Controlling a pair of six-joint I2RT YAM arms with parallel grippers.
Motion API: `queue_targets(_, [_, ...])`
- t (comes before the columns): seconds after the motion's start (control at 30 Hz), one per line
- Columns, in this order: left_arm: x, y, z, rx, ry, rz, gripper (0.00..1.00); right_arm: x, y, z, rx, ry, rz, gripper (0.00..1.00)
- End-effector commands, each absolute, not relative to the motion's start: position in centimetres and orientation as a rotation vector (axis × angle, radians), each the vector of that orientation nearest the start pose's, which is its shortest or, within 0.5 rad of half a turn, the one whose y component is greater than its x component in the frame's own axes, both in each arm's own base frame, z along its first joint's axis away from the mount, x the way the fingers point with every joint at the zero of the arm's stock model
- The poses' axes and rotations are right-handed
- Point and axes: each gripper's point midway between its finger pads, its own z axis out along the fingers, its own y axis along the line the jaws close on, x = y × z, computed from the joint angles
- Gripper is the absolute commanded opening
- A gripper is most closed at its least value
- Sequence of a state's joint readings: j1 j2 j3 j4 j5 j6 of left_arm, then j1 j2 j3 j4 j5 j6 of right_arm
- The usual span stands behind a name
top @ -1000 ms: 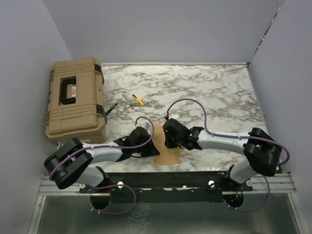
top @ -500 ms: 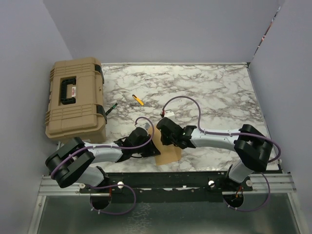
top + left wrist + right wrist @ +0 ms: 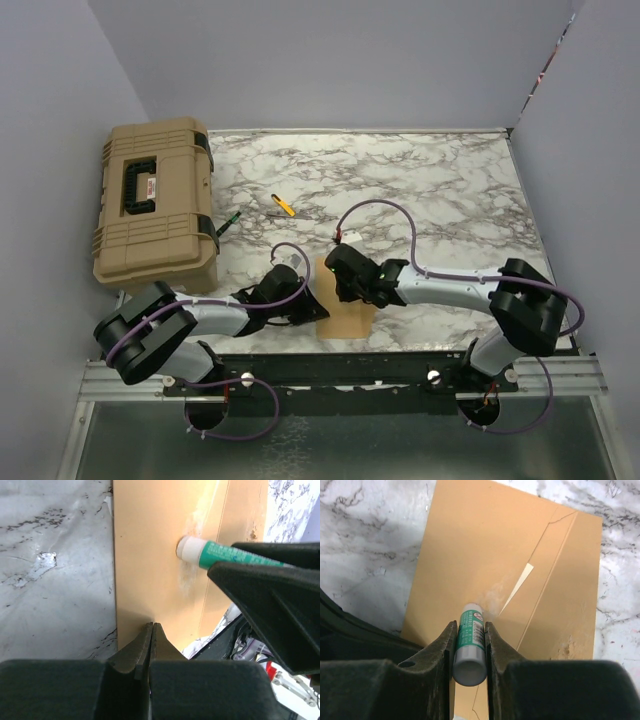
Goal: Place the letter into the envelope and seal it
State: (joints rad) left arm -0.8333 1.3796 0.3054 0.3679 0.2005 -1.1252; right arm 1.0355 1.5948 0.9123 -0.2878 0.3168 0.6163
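Observation:
The tan envelope (image 3: pixel 346 321) lies flat near the table's front edge, between both arms. Its diagonal seams (image 3: pixel 547 582) face up, with whitish glue smears on the paper. My right gripper (image 3: pixel 470 624) is shut on a green-and-white glue stick (image 3: pixel 470 640). The stick's white tip (image 3: pixel 187 549) presses on the envelope (image 3: pixel 150 555) beside a seam. My left gripper (image 3: pixel 152 625) is shut with nothing between its jaws. Its tips rest on the envelope's edge nearest that arm. The letter is hidden from view.
A tan toolbox (image 3: pixel 155 200) stands at the left edge of the marble table (image 3: pixel 450 190). A yellow-handled tool (image 3: pixel 284 206) and a green pen (image 3: pixel 228 222) lie behind the arms. The black front rail (image 3: pixel 340 368) runs just below the envelope.
The right gripper has slid the glue stick a short way left across the envelope, then slightly back. The left gripper has stayed shut on the envelope's edge.

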Motion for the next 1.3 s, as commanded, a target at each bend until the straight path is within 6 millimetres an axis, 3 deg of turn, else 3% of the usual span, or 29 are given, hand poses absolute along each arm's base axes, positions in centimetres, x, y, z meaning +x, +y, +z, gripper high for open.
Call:
queue_targets(0.0, [13.4,-24.0,-3.0,-0.391,2.736,-0.892,0.00,16.7,27.3,1.6,-0.554,2.629,0.242,0.00])
queue_targets(0.13, [13.7,-23.8,-3.2,-0.446,2.727,-0.873,0.00,15.8,26.8,0.9,-0.556,2.661,0.245,0.01])
queue_targets(0.4, [13.5,-23.6,-3.5,-0.455,2.736,-0.862,0.00,15.4,25.5,1.7,-0.600,2.660,0.204,0.01])
queue_targets(0.67, [13.1,-23.4,-3.8,-0.429,2.756,-0.851,0.00,18.2,24.6,-0.1,-0.571,2.633,0.109,0.01])
queue_targets(0.97, [13.2,-22.8,-3.7,-0.431,2.750,-0.816,0.00,21.1,23.8,0.6,-0.515,2.613,0.113,0.01])
queue_targets(1.1, [13.4,-23.1,-3.5,-0.426,2.740,-0.829,0.00,20.3,24.2,1.2,-0.561,2.633,0.168,0.01])
queue_targets(1.27, [13.8,-23.5,-3.2,-0.429,2.731,-0.842,0.00,17.4,23.7,1.1,-0.614,2.687,0.238,0.01])
